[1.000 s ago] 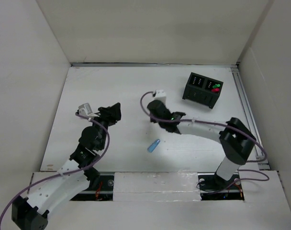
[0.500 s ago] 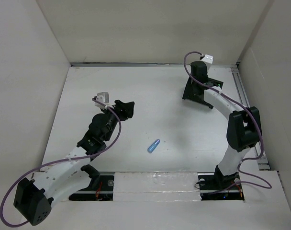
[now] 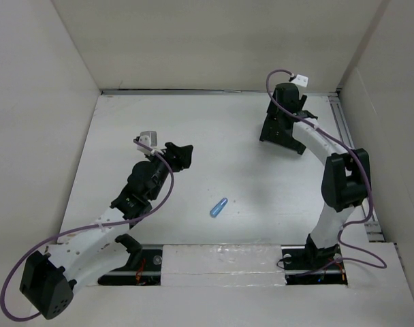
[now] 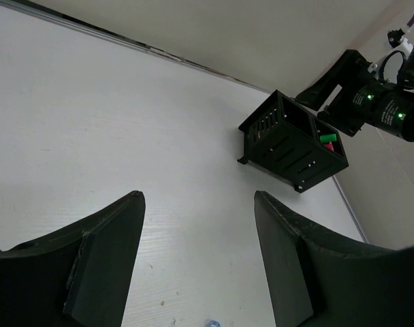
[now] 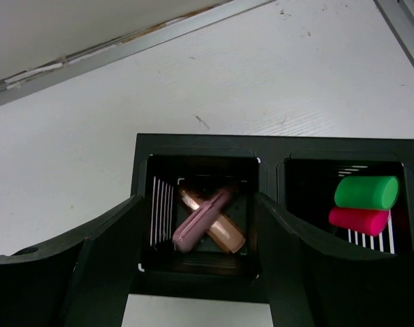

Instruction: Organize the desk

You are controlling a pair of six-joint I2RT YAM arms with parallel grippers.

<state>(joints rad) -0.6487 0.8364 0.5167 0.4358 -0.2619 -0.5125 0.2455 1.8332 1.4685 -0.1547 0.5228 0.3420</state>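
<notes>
The white desk carries a black two-compartment box at the back right. My right gripper hangs over it, open and empty. In the right wrist view its jaws stand either side of the left compartment, where a mauve pen lies crossed over a copper one. The right compartment holds a green cylinder above a pink one. A small blue pen-like thing lies mid-desk. My left gripper is open and empty, up and left of it.
Off-white panels wall the desk on three sides. A metal rail runs along the right edge. In the left wrist view the box sits ahead to the right, with the right gripper above it.
My right gripper has swung from the middle of the desk to over the black box at the back right. My left gripper has reached a little farther forward and right.
</notes>
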